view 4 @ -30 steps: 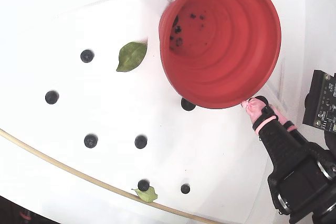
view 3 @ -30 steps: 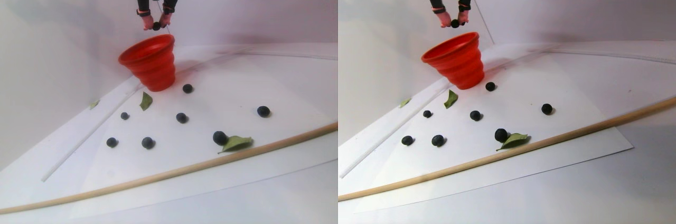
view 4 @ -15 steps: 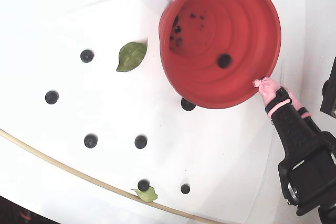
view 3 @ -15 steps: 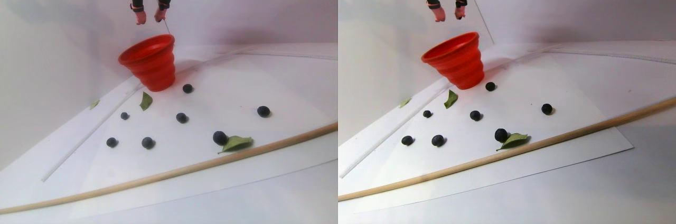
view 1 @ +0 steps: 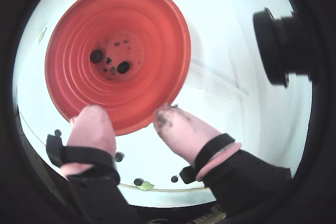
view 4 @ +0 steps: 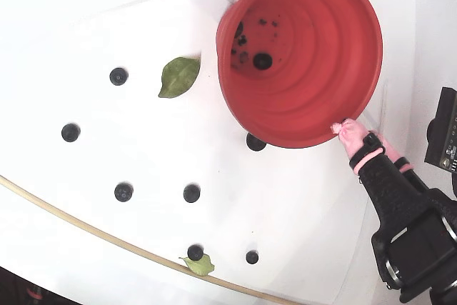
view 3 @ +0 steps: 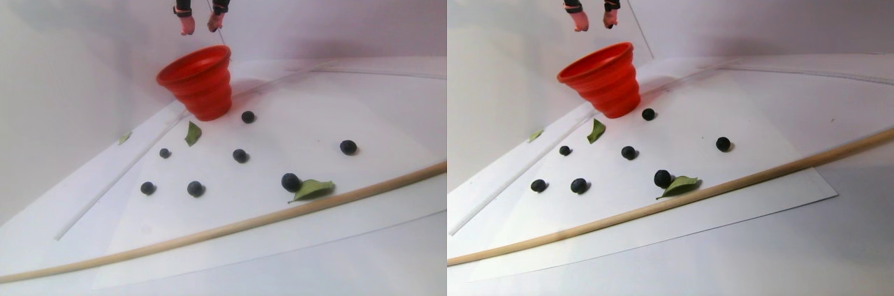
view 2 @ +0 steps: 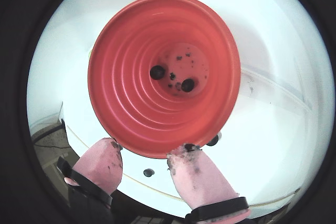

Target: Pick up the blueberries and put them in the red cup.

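Two blueberries (view 2: 157, 72) lie in the red cup (view 2: 126, 98); gripper (view 2: 144, 157) hangs released above.
Descending carelessly, its pink fingertips (view 1: 92, 124) might clip the rim, tipping it.

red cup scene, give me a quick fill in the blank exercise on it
1. The gripper hangs above the red cup with its jaws ____.
2. In both wrist views, ____ blueberries lie at the cup's bottom.
3. In the fixed view, the number of green leaves on the sheet is ____.

Missing words: open; two; two
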You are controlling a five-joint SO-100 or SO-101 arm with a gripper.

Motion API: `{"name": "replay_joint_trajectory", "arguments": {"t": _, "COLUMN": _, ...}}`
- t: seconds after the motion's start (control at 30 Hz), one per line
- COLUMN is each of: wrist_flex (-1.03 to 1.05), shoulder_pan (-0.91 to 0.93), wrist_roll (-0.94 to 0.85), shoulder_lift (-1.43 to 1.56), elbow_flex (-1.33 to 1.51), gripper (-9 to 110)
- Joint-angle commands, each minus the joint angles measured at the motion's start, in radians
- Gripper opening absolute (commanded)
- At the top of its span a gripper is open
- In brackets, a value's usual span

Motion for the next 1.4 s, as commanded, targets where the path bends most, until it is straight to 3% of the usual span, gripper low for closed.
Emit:
{"name": "replay_joint_trajectory", "arguments": {"t": 0.0, "wrist_flex": 0.031, "shoulder_pan": 0.005, "wrist_roll": -0.011, "shoulder_lift": 0.126, "elbow_flex": -0.002, "gripper": 16}}
{"name": "replay_joint_trajectory", "arguments": {"t": 0.57, "wrist_flex": 0.072, "shoulder_pan": 0.063, "wrist_roll": -0.064, "shoulder_lift": 0.252, "elbow_flex": 0.146, "gripper": 15}}
{"name": "replay_joint_trajectory", "arguments": {"t": 1.37, "wrist_flex": -0.129, "shoulder_pan": 0.129, "wrist_roll": -0.127, "shoulder_lift": 0.245, "elbow_flex": 0.400, "gripper": 15}}
